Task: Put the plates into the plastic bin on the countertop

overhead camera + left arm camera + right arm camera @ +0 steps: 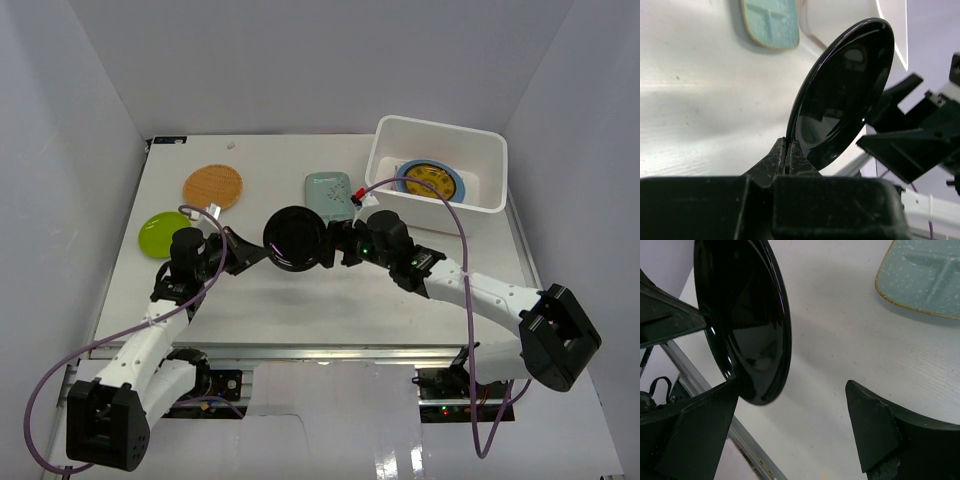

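Note:
My left gripper (262,250) is shut on the rim of the black plate (294,238) and holds it on edge above the countertop (300,305). The left wrist view shows the closed jaws (788,150) pinching the plate's lower rim (842,95). My right gripper (335,243) is wide open at the plate's other side. In the right wrist view (790,405) the plate (747,315) stands beside one of the fingers (700,430). The white plastic bin (438,128) at the back right holds a blue-rimmed plate (430,180).
The pale teal rectangular plate (329,191) lies left of the bin, just behind both grippers. The orange-brown plate (213,186) and the lime green plate (165,233) lie at the back left. White walls enclose the table. A metal rail (330,350) runs along the front edge.

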